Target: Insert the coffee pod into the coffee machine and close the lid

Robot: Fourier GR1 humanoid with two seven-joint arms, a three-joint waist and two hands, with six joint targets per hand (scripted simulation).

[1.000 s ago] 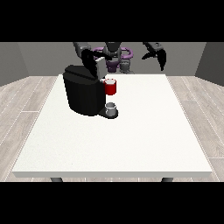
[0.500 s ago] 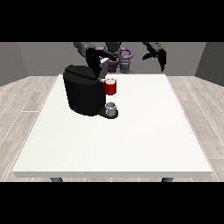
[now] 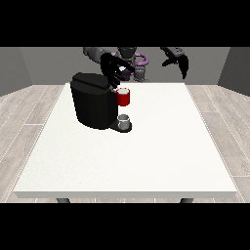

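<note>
1. Two hands are what I am watching; nearest me, though, is only bare white table (image 3: 127,166), from its near edge up towards the middle.
2. Past the middle, towards the table's far left corner, stands the black coffee machine (image 3: 93,105). A small grey thing (image 3: 124,120) sits on its base at the front; I cannot tell it for the pod, so I treat it as a cup.
3. Just above that is a red thing at the machine (image 3: 123,97), under the machine's head.
4. The hand at the view's left (image 3: 113,72) hangs over the machine's top, beside the red thing, fingers spread and holding nothing that I can see.
5. The hand at the view's right (image 3: 178,62) is raised beyond the table's far edge, well apart from the machine. Its fingers hang down, relaxed, with nothing in them.
6. The coffee pod is the red thing, sitting in the machine's holder.
7. Risk, as I judge it: pressing the lid with the pod unseated would jam it or close the machine with nothing inside. A careless sweep over the top could also nudge the machine or knock the grey thing off its base.
</note>
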